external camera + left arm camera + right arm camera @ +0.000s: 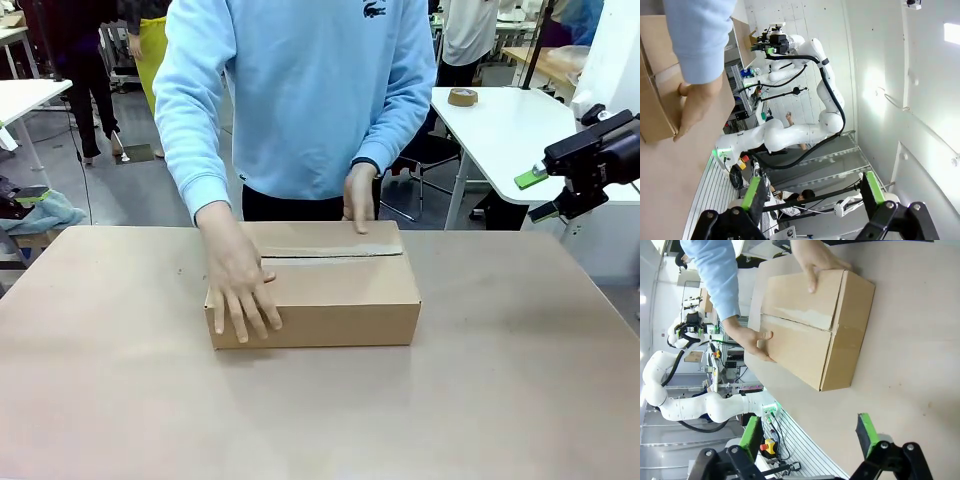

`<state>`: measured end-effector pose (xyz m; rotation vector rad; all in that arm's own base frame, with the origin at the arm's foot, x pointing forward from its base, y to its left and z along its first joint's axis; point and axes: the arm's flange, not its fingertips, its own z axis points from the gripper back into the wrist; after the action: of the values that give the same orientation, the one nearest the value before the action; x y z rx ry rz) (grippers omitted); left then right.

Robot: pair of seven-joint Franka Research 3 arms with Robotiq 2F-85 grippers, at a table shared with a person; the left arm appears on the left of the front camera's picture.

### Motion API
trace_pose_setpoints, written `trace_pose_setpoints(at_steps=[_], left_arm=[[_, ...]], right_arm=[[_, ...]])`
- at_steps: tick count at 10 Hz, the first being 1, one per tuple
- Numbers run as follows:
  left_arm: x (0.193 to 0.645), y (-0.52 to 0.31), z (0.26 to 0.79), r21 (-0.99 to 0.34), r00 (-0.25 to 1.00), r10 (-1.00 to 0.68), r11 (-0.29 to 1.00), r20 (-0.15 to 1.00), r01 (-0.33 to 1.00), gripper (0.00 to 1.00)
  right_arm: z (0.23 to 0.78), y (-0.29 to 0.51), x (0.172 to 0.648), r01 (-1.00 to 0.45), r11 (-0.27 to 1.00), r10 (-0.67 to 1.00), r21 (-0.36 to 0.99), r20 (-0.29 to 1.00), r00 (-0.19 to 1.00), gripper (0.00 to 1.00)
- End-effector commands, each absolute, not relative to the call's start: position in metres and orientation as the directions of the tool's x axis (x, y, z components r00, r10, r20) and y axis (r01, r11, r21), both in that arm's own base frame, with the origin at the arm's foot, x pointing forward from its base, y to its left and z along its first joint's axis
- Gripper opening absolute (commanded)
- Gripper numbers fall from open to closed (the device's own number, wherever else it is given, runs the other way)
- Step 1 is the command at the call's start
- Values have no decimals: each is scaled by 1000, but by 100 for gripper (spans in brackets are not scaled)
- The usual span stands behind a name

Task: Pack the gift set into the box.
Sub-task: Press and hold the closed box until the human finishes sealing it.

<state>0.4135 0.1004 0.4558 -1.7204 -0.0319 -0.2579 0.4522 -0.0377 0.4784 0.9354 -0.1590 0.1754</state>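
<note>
Tan tabletop (120,400) under the closed box (340,300) (white tables (500,125) behind)

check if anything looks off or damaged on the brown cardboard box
Nothing serious. The brown corrugated cardboard box sits flat on the tan table, flaps closed under a person's hands. Only a pale scuffed strip along the top seam, perhaps old tape marks.

White arm (829,102), black jaws with green pads (865,432).
</note>
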Motion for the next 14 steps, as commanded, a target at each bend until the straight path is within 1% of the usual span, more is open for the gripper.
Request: trace_pose_setpoints(at_steps=[1, 14], left_arm=[[410, 102, 454, -969, 970, -128, -162, 208, 187, 100], [410, 102, 454, -969, 970, -128, -162, 208, 187, 100]], right_arm=[[479, -38, 451, -208, 589, 75, 781, 204, 976, 100], [479, -38, 451, -208, 589, 75, 781, 204, 976, 100]])
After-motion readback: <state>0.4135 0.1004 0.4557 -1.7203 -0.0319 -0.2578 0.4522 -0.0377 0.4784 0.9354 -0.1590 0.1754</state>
